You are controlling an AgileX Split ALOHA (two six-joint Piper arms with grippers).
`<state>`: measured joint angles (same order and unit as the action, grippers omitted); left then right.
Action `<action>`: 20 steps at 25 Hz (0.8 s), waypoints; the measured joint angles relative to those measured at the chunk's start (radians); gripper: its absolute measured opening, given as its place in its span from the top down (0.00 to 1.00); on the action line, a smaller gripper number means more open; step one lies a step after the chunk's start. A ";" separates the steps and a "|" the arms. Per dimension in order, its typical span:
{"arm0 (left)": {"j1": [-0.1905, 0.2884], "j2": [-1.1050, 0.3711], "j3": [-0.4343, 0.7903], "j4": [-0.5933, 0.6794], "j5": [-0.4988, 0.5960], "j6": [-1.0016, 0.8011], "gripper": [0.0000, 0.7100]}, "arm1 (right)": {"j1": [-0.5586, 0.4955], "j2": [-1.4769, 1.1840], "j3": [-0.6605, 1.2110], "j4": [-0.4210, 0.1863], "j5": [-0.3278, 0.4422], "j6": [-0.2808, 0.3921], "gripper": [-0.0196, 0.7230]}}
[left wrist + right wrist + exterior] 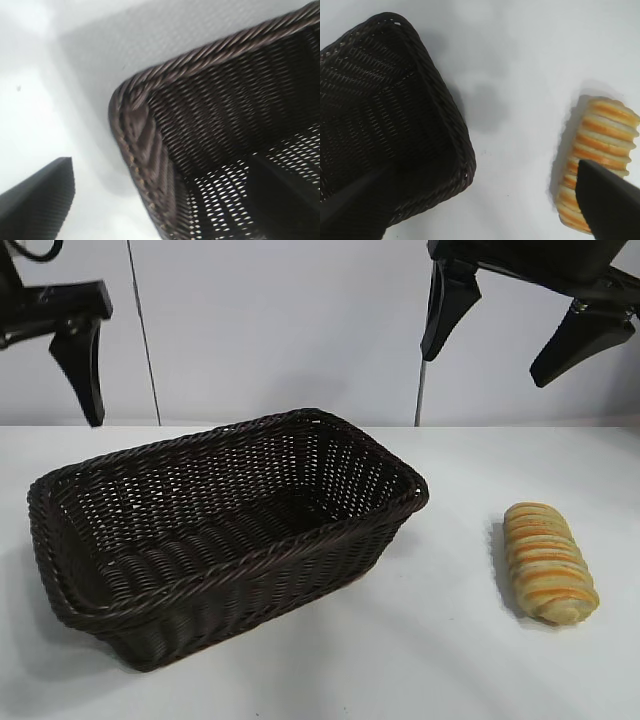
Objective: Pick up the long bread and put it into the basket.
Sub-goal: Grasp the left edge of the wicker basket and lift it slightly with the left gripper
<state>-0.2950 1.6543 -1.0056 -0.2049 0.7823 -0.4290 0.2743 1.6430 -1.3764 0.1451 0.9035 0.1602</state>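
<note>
Outside: long bread (pixel 549 562) flat on white tabletop (pixel 440 650), well right of basket (pixel 225 530), apart from it; left gripper (pixel 75 360) and right gripper (pixel 520 330) both high above, jaws spread, nothing held. Left wrist: basket corner (pixel 150 130) below, jaws released. Right wrist: bread (pixel 597 160) beside basket (pixel 395 125), jaws released over both.
</note>
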 joint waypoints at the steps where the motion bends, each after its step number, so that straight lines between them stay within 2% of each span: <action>1: 0.000 0.011 0.008 -0.018 -0.018 0.005 0.06 | 0.000 0.000 0.000 0.000 0.000 0.000 0.04; 14: 0.000 0.140 0.017 -0.109 -0.105 0.082 0.07 | 0.000 0.000 0.000 0.001 0.000 0.000 0.04; 18: 0.000 0.143 0.017 -0.109 -0.114 0.085 0.20 | 0.000 0.000 0.000 0.002 0.002 0.000 0.04; 20: 0.000 0.143 0.017 -0.109 -0.116 0.085 0.33 | 0.000 0.000 0.000 0.002 0.011 0.000 0.04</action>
<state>-0.2950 1.7975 -0.9888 -0.3139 0.6667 -0.3444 0.2743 1.6430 -1.3764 0.1475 0.9143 0.1602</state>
